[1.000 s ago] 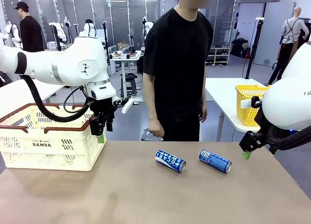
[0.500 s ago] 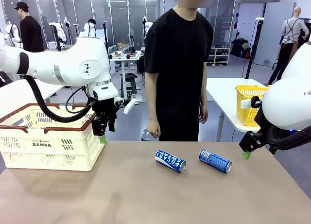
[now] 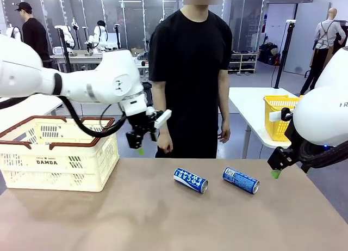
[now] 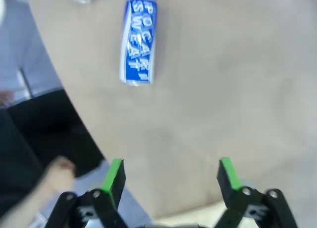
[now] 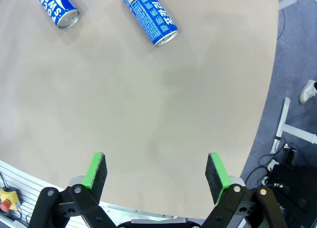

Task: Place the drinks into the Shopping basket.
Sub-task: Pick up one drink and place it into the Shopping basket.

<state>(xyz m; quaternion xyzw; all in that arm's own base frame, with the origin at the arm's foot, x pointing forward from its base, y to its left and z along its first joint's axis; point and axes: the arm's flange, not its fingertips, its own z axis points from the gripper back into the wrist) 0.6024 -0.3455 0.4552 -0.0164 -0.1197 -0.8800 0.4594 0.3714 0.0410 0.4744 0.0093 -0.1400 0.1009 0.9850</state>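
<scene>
Since a second ago the left pincer (image 3: pixel 141 147) has been carried away from the right rim of the basket (image 3: pixel 60 172) toward the middle of the table (image 3: pixel 163 224), and the person is found slightly nearer the basket's side. The right pincer (image 3: pixel 275 169) and both cans are seen unmoved.

The left pincer is held above the table's far edge, its jaws spread wide and nothing gripped between them. The person's hand (image 3: pixel 165 147) is seen just beside it, apart from its fingers. The basket stands well to this pincer's left, on the table's left end. What lies inside cannot be told, since only slotted walls and the brown rim are shown. The first can (image 3: pixel 190 180) lies on its side below and to the right of this pincer, near it. In the left wrist view it is seen ahead of the fingers, blue with white lettering. The second can (image 3: pixel 241 180) lies on its side farther right, apart from the first, between the two pincers and nearer the right one.

The right pincer is held near the table's right edge, jaws wide apart and empty. Both cans are seen ahead of it in its wrist view. A yellow basket (image 3: pixel 280 120) is set on another table beyond this pincer, and its contents cannot be made out.
</scene>
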